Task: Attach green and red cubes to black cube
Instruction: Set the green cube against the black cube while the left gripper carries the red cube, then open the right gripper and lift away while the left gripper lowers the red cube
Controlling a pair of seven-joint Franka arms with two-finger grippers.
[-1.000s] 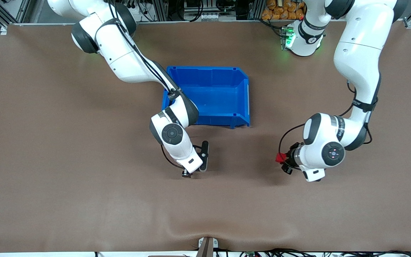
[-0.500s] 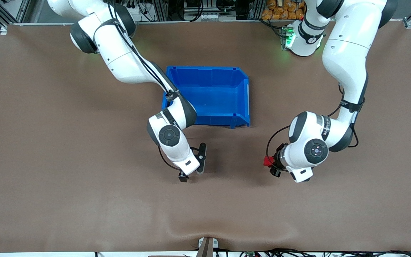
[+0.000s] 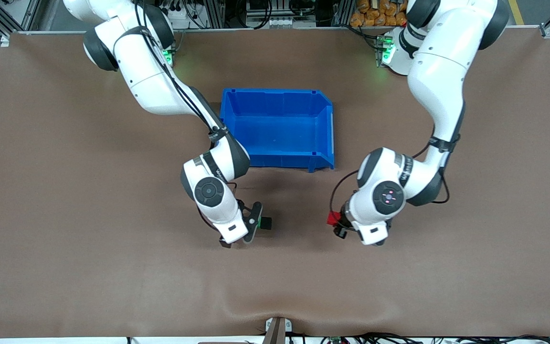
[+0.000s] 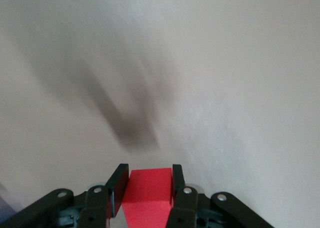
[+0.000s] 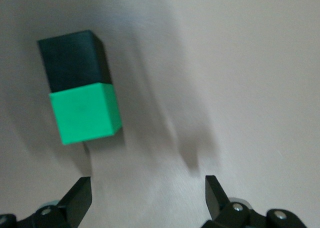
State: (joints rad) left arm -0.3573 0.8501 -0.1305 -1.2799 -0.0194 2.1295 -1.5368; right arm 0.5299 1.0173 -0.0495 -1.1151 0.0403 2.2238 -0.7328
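Note:
The black cube [image 3: 266, 222] lies on the brown table, nearer to the front camera than the blue bin. In the right wrist view the green cube [image 5: 85, 113] sits joined to one face of the black cube [image 5: 75, 58]. My right gripper [image 3: 240, 234] is open and empty, low over the table just beside this pair; in its own view [image 5: 147, 198] the cubes lie a little ahead of the fingertips. My left gripper [image 3: 336, 223] is shut on the red cube [image 3: 333, 218], held over bare table toward the left arm's end from the pair. The red cube [image 4: 149, 188] fills the gap between the fingers [image 4: 118, 185].
The blue bin [image 3: 325, 102] stands open at the table's middle, farther from the front camera than both grippers. A ripple in the brown table cover [image 3: 275, 306] runs along the near edge.
Both arms have shifted toward the right arm's end of the table. The right gripper has drawn back, uncovering the black cube. The left gripper has carried the red cube closer to it.

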